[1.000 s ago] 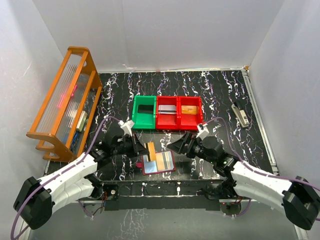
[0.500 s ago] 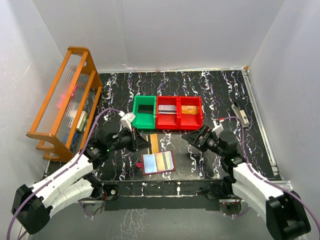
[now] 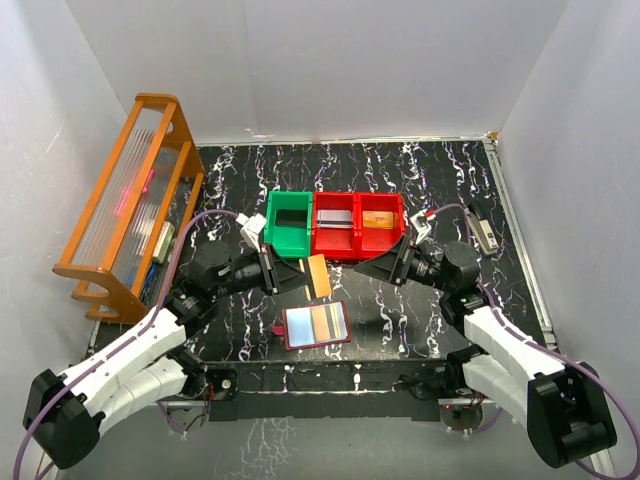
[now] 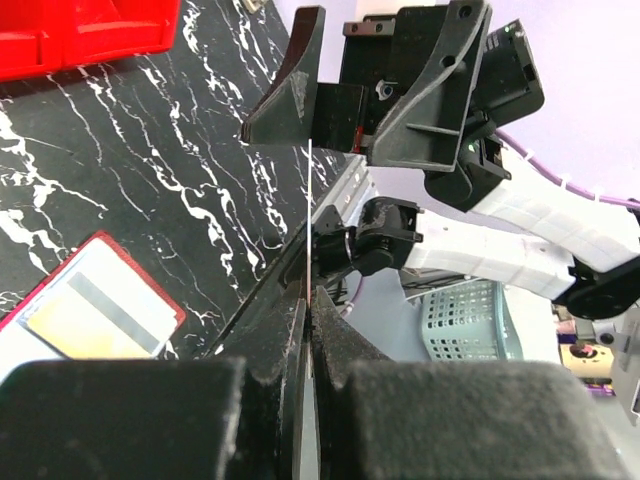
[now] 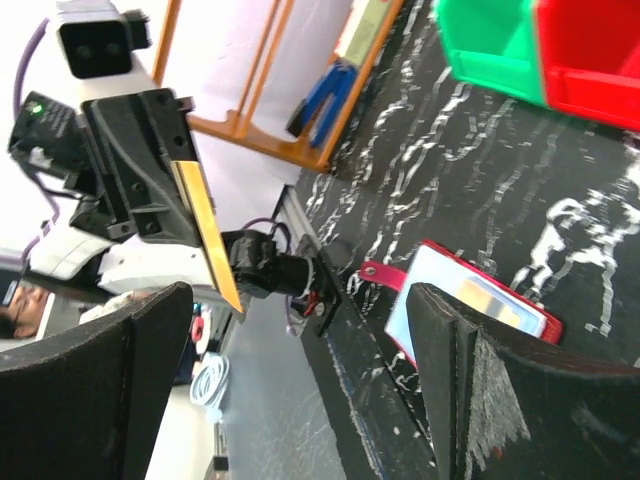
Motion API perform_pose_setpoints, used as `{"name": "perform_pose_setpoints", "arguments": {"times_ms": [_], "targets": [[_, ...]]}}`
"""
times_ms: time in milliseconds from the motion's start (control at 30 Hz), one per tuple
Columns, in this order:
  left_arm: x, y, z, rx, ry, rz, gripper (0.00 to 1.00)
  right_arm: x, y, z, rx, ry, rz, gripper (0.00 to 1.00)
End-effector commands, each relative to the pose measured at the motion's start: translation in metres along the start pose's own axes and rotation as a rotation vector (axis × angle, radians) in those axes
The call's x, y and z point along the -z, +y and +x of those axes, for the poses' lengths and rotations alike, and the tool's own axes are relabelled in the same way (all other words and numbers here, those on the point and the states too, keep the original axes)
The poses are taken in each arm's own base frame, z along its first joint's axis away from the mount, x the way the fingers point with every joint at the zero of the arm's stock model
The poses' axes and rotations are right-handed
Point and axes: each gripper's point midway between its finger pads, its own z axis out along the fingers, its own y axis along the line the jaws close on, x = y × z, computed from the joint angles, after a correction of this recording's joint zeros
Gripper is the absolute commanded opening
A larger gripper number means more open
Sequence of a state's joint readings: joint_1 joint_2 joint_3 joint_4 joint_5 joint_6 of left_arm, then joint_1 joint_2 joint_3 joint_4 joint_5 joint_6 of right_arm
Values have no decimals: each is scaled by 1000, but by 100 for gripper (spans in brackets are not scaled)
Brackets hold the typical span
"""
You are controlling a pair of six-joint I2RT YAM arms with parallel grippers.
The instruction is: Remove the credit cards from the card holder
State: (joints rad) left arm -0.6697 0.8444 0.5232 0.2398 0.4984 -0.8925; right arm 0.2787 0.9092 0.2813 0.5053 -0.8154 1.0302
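- Spanning the whole workspace, the black marbled bench (image 3: 420, 180) carries everything below.
- Orange rack (image 3: 120, 200) stands along the bench's left edge, tilted against the wall.
- Green bin (image 3: 272, 235) and two red bins (image 3: 358, 247) sit in a row at mid-bench, touching side by side.
- Left hand (image 3: 296, 278) is raised over the bench just in front of the green bin. Its fingers are closed on a gold credit card.
- Right hand (image 3: 375, 272) is in front of the red bins and faces the left hand. Its jaws are spread wide with nothing between them, near the held card but apart from it.
- Card holder (image 3: 316, 325) lies open and flat near the front edge of the bench, between the two arms, snap tab pointing left.
- Gold credit card (image 3: 318, 275) is held clear of the bench, between the bins and the card holder. The left wrist view shows it edge-on.
- Striped card (image 3: 325, 320), grey and gold, is in the holder's right half. The left half shows a pale sleeve.
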Motion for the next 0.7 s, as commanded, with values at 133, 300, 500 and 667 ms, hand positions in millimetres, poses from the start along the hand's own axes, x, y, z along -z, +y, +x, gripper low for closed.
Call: {"name": "perform_pose_setpoints", "arguments": {"times_ms": [133,300,500,667], "targets": [[-4,-33,3,34,59,183,0,-14,73,5,150,128,-220,79],[-9,-37,6,51,88,227,0,-21,83,7,148,163,-244,67],[-10,-40,3,42,80,233,0,-29,86,20,131,238,-266,53],[-10,-39,6,47,93,234,0,-30,94,28,130,267,-294,44]]}}
